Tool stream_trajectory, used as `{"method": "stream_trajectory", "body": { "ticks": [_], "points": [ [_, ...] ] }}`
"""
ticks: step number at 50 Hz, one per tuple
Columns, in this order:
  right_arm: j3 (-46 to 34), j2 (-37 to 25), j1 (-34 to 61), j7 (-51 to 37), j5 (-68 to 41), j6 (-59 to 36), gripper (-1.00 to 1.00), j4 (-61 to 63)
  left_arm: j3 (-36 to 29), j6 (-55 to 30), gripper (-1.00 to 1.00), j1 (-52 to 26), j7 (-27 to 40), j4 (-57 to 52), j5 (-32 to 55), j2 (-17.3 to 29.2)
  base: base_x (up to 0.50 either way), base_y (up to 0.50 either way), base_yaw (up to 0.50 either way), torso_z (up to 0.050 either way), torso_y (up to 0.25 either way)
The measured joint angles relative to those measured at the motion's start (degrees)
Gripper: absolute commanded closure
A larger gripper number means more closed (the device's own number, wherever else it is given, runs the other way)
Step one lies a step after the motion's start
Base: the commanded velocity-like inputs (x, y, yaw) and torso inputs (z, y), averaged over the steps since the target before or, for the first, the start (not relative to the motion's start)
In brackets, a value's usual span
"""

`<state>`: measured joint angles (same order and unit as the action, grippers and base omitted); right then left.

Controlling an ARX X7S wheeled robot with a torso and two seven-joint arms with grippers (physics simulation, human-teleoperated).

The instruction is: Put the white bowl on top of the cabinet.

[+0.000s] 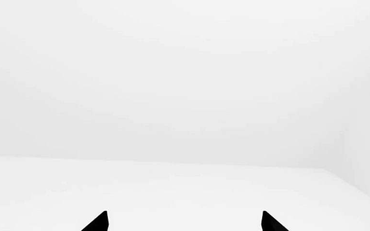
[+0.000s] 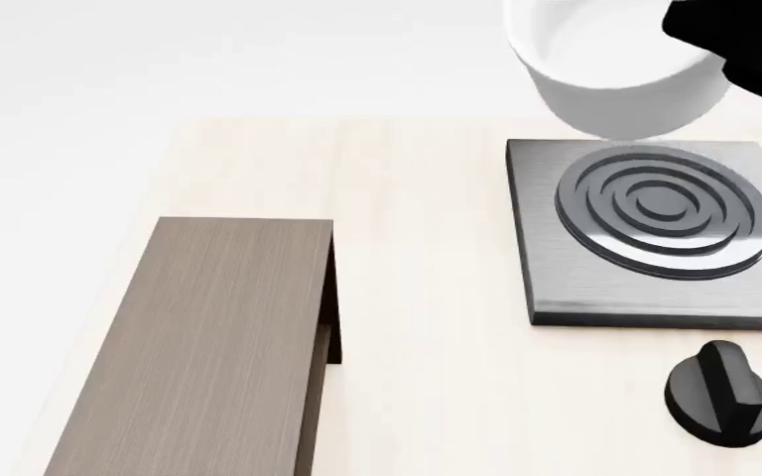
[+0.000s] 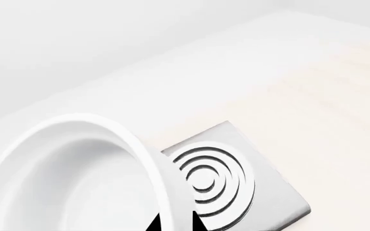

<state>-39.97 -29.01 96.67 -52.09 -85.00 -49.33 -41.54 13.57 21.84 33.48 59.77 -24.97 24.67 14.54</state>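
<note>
A bare simulated kitchen — stove plate (image 2: 653, 233) and black knob (image 2: 718, 394) on a pale counter (image 2: 421, 297).

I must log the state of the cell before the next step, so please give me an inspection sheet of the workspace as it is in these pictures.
Surface: pale wooden table, bare between the items.
Job's things: white bowl lifted above the far edge of the stove plate, held at its rim; cabinet at the left, nothing on its top.
Clutter: square stove plate with rings; black knob in front of it.
Grippers: right gripper shut on the bowl's wall; left gripper open, holding nothing, facing white background.
Cables: nothing seen.
Surroundings: plain white, nothing seen.
</note>
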Motion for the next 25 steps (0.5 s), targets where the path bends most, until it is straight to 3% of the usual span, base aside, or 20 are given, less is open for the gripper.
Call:
{"method": "stream_trajectory", "body": {
  "ticks": [25],
  "points": [
    [-2.71, 8.25, 2.39, 9.74, 0.33, -0.02, 1.0, -0.24, -0.17, 0.61, -1.0, -0.14, -0.27, 0.57, 0.32, 0.05, 0.0, 0.0, 0.0, 0.0, 0.001]
  ]
}}
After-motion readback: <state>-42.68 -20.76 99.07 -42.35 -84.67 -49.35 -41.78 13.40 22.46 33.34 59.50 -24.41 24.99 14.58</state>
